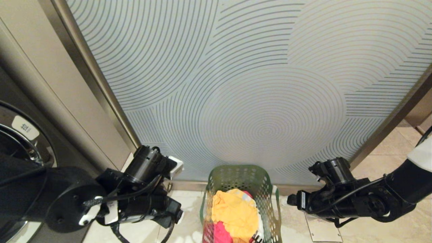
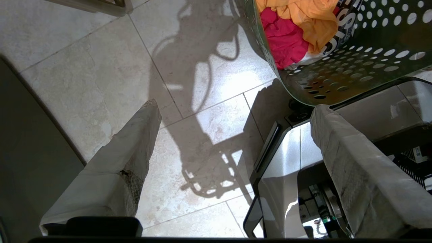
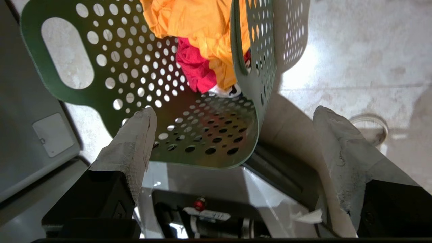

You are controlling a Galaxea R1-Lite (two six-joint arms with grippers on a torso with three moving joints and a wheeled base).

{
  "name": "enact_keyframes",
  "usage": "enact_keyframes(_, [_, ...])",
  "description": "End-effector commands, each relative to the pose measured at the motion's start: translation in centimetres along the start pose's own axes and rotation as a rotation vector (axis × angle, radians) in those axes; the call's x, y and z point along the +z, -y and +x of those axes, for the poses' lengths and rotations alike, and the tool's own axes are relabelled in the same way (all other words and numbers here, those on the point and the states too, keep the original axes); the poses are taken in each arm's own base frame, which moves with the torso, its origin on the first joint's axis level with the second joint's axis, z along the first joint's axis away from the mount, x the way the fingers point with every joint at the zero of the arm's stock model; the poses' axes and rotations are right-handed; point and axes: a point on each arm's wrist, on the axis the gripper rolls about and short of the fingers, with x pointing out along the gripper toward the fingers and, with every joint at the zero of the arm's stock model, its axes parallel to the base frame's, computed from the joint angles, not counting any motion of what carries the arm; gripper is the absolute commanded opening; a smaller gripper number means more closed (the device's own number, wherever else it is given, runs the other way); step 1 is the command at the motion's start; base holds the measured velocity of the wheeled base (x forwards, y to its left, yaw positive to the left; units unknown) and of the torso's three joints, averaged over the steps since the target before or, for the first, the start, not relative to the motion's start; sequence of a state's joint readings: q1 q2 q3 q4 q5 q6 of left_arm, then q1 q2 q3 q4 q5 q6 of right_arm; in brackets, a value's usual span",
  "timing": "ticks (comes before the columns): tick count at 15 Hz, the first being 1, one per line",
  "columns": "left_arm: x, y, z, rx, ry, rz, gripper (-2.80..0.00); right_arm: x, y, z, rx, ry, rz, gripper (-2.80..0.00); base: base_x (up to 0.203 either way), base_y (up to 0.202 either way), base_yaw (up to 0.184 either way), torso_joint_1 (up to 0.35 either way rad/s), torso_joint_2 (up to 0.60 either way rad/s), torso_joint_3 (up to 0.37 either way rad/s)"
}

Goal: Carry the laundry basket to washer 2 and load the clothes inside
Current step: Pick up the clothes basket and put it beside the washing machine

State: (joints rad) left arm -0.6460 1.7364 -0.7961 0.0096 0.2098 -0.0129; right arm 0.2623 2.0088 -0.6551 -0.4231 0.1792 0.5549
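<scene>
Both end effectors, left (image 2: pixel 233 108) and right (image 3: pixel 233 114), are spread wide and hold nothing. The basket (image 1: pixel 240 177) sits on the floor between them. Grip both handles evenly, then lift slowly.

Before you, the pale stone-tiled floor (image 1: pixel 388 222) carries the laundry basket (image 1: pixel 241 177), standing upright near the patterned glass panel (image 1: pixel 256 87); the clothes (image 1: pixel 233 212) fill only part of it. A flat grey floor plate (image 1: pixel 322 231) lies just beside the basket.
</scene>
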Motion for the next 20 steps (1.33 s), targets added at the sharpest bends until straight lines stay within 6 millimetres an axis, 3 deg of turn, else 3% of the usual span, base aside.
enact_keyframes(1, [0.1,0.5,1.6,0.001,-0.040,0.009,0.00,-0.1,0.7,1.5,-0.010,-0.015,-0.002,0.00,0.000,0.000,0.000,0.000,0.00,0.000])
enact_keyframes(10, [1.2,1.6,7.3,0.119,-0.120,-0.062,0.00,1.5,2.1,4.3,0.024,-0.014,-0.043,0.00,0.000,0.000,0.000,0.000,0.00,0.000])
enact_keyframes(20, [2.2,3.5,10.4,0.159,-0.126,-0.112,0.00,4.2,1.6,7.0,0.067,0.026,-0.121,0.00,0.000,0.000,0.000,0.000,0.00,0.000])
